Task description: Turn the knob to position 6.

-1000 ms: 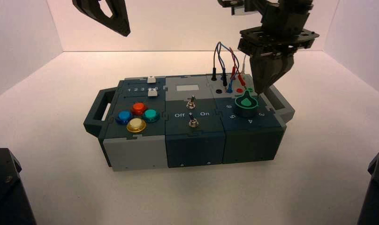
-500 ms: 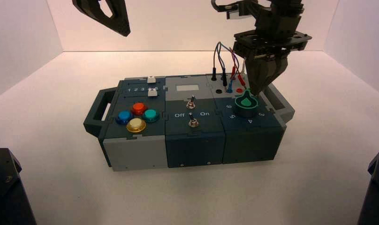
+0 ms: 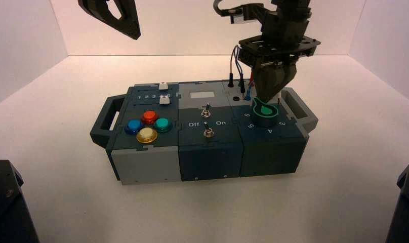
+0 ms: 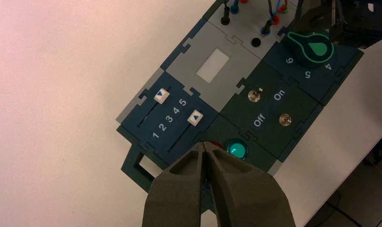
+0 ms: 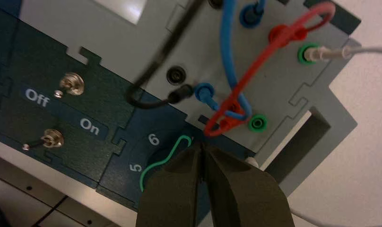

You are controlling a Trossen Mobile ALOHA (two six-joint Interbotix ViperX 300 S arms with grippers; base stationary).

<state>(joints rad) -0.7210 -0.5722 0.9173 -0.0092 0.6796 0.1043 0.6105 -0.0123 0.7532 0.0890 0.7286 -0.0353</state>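
Right pincer [image 3: 258, 98], pressed together, angles down against the green-topped knob [image 3: 265, 111]; left pincer [image 4: 203, 144], closed, hangs above the surface's far-left part [image 3: 76, 111].

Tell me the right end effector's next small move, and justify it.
Likely, the right end effector should nudge the dark round knob's green teardrop pointer leftward and nearer: its tip falls short of the printed white 6, and the end effector sits beside it.
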